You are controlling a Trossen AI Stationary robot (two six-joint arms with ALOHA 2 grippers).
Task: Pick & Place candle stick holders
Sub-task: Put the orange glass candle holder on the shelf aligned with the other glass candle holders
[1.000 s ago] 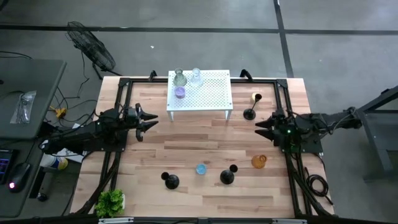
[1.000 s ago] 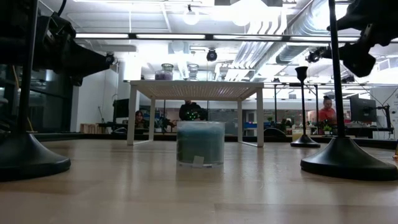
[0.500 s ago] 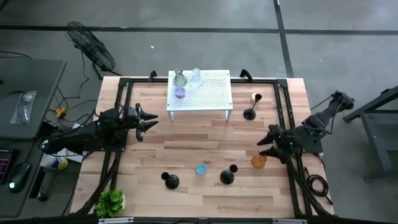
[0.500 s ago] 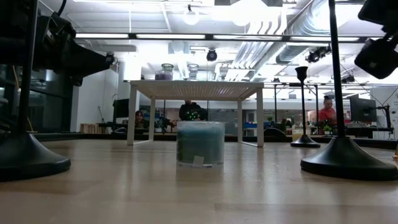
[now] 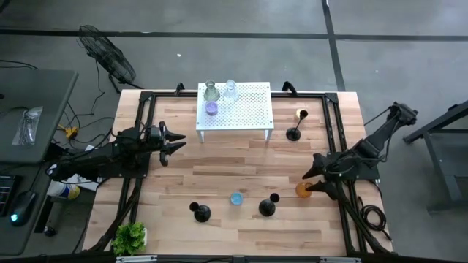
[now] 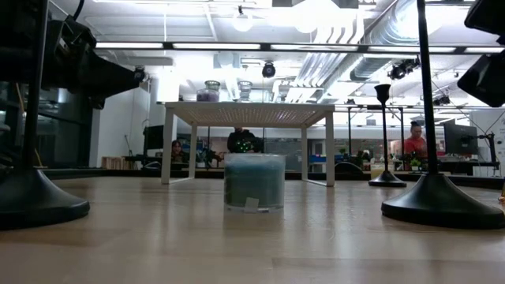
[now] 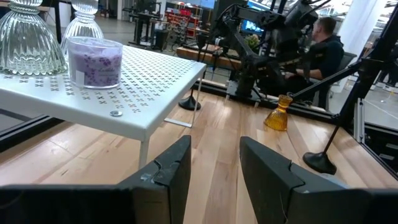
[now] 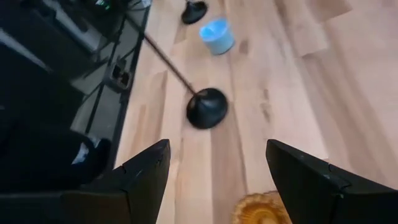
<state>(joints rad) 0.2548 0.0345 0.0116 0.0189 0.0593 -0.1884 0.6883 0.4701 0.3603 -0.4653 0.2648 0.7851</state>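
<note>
Three black candle stick holders stand on their round bases on the wooden table: near left (image 5: 199,212), near middle (image 5: 268,207) and far right (image 5: 294,133). A blue cup (image 5: 236,198) stands between the near two. An amber cup (image 5: 304,190) stands at the near right. A purple cup (image 5: 211,108) and two clear glasses (image 5: 211,92) stand on the white stand. My right gripper (image 5: 310,181) hangs open, tilted down, just above and beside the amber cup (image 8: 264,208). My left gripper (image 5: 179,144) waits open and level at the table's left.
The white perforated stand (image 5: 235,108) fills the far middle. A small green plant (image 5: 129,237) sits at the near left corner. Black frame rails (image 5: 333,124) run along both sides. Bare wood lies in the table's middle. People (image 6: 413,138) sit in the room beyond.
My right gripper has swung from the table's right side toward the near edge and the amber cup, sinking a little and tipping its fingers downward. Its fingers stay equally apart. No candle stick holder or cup has moved.
</note>
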